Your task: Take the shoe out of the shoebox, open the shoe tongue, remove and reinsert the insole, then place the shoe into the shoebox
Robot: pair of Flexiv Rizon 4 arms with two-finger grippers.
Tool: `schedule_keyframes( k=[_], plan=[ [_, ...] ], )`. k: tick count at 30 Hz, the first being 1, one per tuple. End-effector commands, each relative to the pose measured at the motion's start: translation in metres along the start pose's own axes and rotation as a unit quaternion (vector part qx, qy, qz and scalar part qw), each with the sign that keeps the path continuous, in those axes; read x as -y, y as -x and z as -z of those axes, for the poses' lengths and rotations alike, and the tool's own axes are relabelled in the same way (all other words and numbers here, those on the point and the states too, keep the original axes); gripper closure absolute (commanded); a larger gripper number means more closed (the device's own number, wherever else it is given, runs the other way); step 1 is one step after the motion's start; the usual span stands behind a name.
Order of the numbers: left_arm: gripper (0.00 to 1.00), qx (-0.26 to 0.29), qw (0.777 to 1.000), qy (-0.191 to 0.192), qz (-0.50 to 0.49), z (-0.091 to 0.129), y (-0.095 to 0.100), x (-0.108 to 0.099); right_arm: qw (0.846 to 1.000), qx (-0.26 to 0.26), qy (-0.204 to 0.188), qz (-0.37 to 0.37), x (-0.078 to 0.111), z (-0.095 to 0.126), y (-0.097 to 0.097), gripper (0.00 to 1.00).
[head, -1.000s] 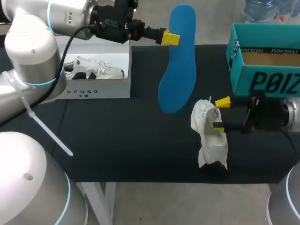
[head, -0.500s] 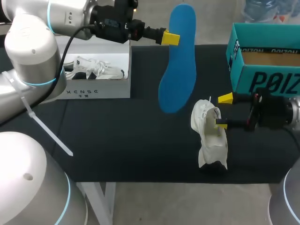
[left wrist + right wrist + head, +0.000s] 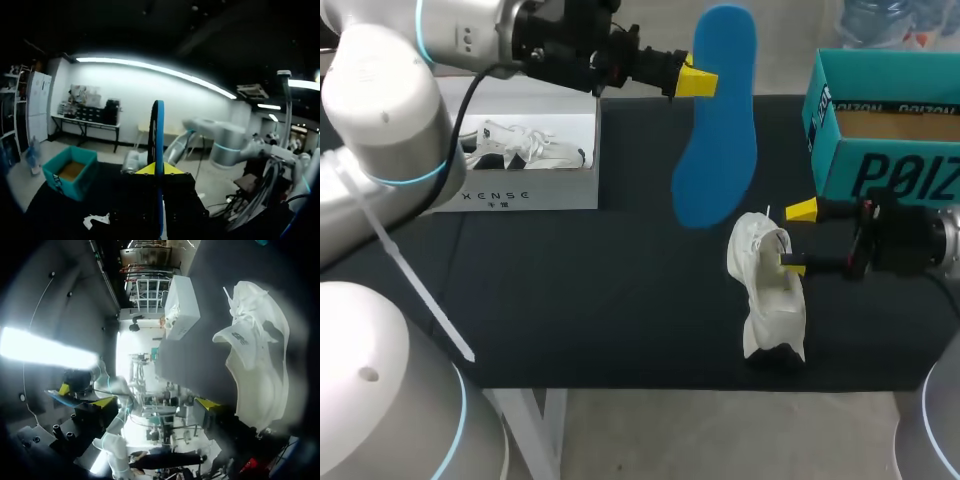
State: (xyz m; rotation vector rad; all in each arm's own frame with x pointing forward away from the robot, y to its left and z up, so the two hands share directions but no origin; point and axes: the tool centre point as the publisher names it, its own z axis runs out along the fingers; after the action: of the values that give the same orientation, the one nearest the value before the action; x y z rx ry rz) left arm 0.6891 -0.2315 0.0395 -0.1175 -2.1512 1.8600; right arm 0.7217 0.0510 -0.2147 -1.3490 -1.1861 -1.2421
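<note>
A blue insole (image 3: 715, 120) hangs upright above the table's back, my left gripper (image 3: 698, 82) shut on its edge. In the left wrist view the insole (image 3: 158, 145) shows edge-on between the yellow tips of the left gripper (image 3: 159, 169). A white shoe (image 3: 770, 285) lies on the black table, right of centre. My right gripper (image 3: 796, 238) is open at the shoe, with one fingertip (image 3: 790, 265) at its opening and the other behind it. In the right wrist view the shoe (image 3: 260, 365) lies beside one fingertip (image 3: 207, 404) of the right gripper (image 3: 155, 403). The teal shoebox (image 3: 885, 150) stands open at the back right.
A white shoebox (image 3: 520, 195) with another white shoe (image 3: 525, 145) in it stands at the back left. The black table (image 3: 580, 300) has bare room in the middle and front. The teal shoebox (image 3: 70, 172) and the white shoe (image 3: 97, 220) also show below the left wrist.
My left arm has carried the insole a little to the right and upward. The right gripper drew slightly to the right and then held still at the shoe.
</note>
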Motion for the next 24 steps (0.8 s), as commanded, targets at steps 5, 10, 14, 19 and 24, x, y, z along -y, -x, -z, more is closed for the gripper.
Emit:
schedule_keyframes(
  k=[5, 10, 14, 19, 24],
  plan=[
    [1.00, 0.019, 0.998, 0.019, -0.061, -0.004, -0.041, -0.009, 1.000, 0.001, 0.001, 0.000, 0.000, -0.001, 0.000, 0.00],
    [1.00, 0.021, 0.992, 0.044, -0.114, -0.010, -0.060, -0.023, 1.000, 0.001, 0.001, 0.000, 0.000, -0.001, 0.000, 0.00],
    [1.00, 0.023, 0.983, 0.067, -0.168, -0.016, -0.075, -0.044, 1.000, 0.001, 0.001, 0.000, 0.000, -0.001, 0.000, 0.00],
    [1.00, 0.022, 0.968, 0.079, -0.238, -0.032, -0.084, -0.080, 1.000, 0.001, 0.001, 0.000, 0.000, -0.001, 0.000, 0.00],
    [1.00, 0.010, 0.958, 0.079, -0.275, -0.042, -0.086, -0.111, 1.000, 0.001, 0.001, 0.000, 0.000, -0.001, 0.000, 0.00]
  ],
)
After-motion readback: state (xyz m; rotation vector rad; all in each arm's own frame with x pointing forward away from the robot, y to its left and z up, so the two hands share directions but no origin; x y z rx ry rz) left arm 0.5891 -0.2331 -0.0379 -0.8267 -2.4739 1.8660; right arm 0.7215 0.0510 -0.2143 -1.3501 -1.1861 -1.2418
